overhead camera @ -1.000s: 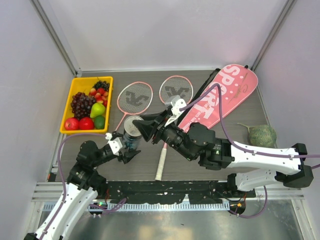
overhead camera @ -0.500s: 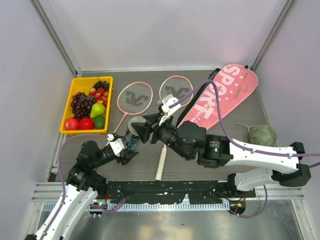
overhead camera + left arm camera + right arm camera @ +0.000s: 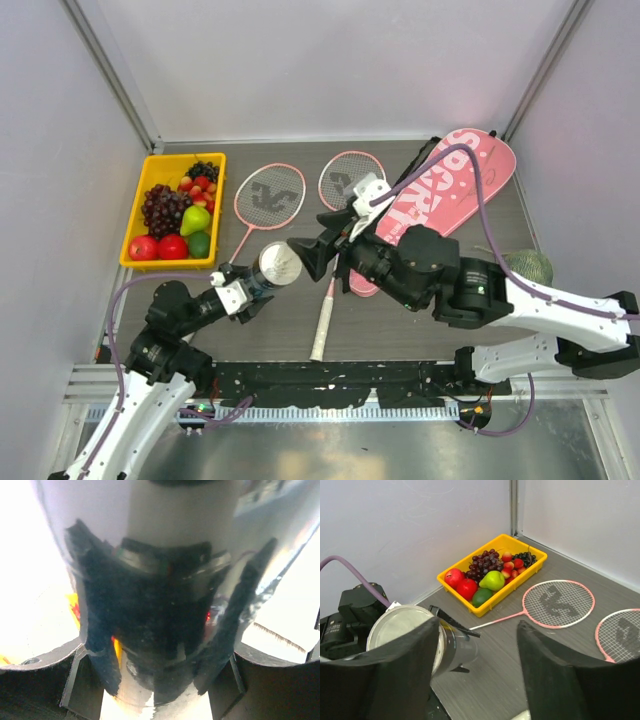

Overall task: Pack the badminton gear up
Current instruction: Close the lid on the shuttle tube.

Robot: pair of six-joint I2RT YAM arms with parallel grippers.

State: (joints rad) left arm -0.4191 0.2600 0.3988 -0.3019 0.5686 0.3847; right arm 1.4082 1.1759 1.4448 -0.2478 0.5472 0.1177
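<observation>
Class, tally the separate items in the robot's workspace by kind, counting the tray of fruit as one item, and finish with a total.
Pink rackets: 2
Dark tube: 1
Pink SPORT bag: 1
Green netted ball: 1
Yellow fruit tray: 1
Total: 6

dark tube tilted aloft; two pink rackets flat beside pink bag

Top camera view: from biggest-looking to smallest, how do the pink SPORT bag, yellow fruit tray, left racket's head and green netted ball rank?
pink SPORT bag, though partly covered
yellow tray
left racket head
netted ball, partly covered
</observation>
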